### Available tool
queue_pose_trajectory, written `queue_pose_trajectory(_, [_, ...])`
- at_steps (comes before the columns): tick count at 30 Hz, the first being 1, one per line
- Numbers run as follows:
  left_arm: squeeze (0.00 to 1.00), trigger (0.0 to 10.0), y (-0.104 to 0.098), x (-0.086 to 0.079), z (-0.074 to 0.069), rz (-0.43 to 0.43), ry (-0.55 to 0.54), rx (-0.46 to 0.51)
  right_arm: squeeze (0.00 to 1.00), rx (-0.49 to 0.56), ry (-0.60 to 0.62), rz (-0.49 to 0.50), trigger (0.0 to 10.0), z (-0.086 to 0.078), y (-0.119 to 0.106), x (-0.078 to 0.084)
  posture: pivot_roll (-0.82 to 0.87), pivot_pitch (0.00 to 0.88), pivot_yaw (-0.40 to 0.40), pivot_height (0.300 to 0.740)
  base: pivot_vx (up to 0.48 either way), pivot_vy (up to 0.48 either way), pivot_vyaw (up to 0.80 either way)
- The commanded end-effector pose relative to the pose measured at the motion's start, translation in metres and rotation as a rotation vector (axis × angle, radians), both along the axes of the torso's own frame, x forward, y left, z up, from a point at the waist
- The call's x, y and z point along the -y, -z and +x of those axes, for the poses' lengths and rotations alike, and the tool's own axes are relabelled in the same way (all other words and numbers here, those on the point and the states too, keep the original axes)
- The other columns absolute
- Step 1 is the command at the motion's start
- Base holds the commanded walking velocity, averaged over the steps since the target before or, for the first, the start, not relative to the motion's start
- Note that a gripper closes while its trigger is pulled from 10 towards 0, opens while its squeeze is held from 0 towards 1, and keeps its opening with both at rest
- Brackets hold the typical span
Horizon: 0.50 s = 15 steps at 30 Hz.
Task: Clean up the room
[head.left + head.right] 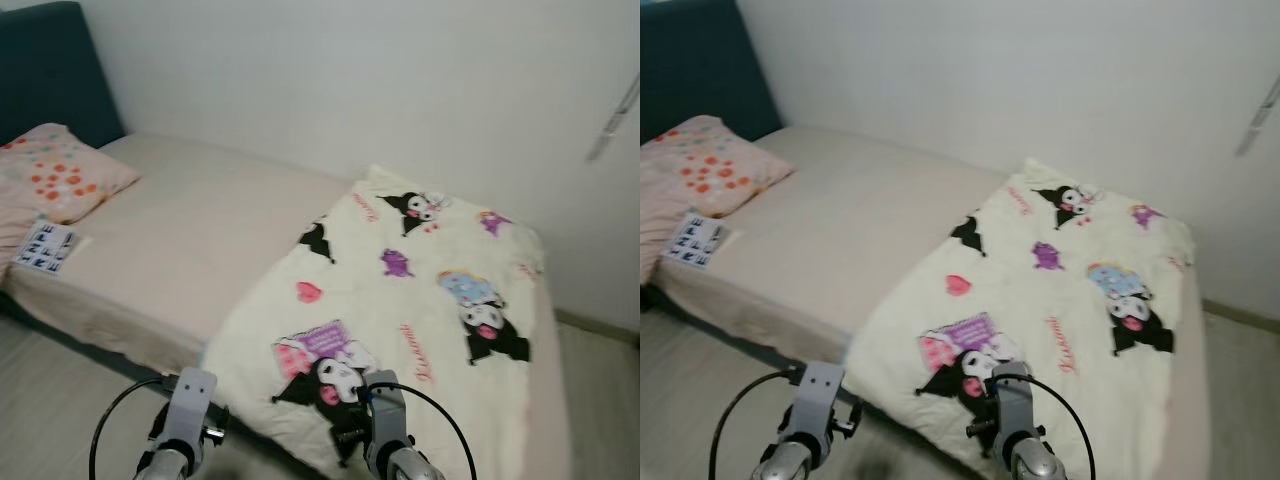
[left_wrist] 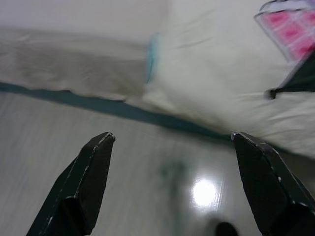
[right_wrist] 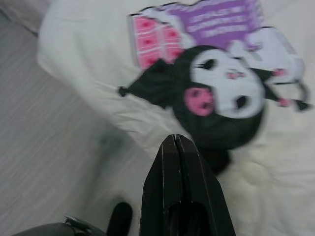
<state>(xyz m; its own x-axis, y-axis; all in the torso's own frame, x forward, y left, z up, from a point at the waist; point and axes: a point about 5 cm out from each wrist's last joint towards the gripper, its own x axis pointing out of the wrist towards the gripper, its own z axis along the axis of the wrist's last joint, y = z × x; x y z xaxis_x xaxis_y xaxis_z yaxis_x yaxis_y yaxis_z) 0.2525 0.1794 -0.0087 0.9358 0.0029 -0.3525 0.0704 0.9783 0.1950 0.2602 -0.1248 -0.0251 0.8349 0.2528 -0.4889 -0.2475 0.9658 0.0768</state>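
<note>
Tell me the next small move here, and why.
Probably open the right gripper: its fingers are shut and empty above the cartoon blanket where it hangs over the bed edge. The left gripper is already open over the floor.

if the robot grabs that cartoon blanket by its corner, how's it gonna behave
The blanket looks floppy: it drapes over the bed edge, so it would likely sag and trail. It seems thin and probably light. The right gripper is shut, so it must open first.

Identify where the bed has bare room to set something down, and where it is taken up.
Free: the beige mattress between the dotted pillow and the cartoon blanket. Taken: the head end, with the pillow and a lettered card, and the blanket-covered foot half.
</note>
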Motion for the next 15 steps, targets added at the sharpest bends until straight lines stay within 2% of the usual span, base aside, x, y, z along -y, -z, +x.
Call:
queue_pose_trajectory(1, [0.0, 10.0, 0.0034, 0.0031, -0.0039, 0.003, 0.012, -0.014, 0.0, -0.018, 0.021, 0.003, 10.0, -0.0034, 0.0032, 0.0044, 0.02, 0.081, -0.042, 0.74, 0.0, 0.0, 0.0])
queue_pose_trajectory(15, [0.0, 10.0, 0.0016, 0.0124, -0.001, 0.006, 0.061, -0.004, 0.0, -0.013, 0.063, 0.012, 10.0, -0.0023, 0.0024, 0.0095, 0.0, 0.09, -0.03, 0.74, 0.0, 0.0, -0.03])
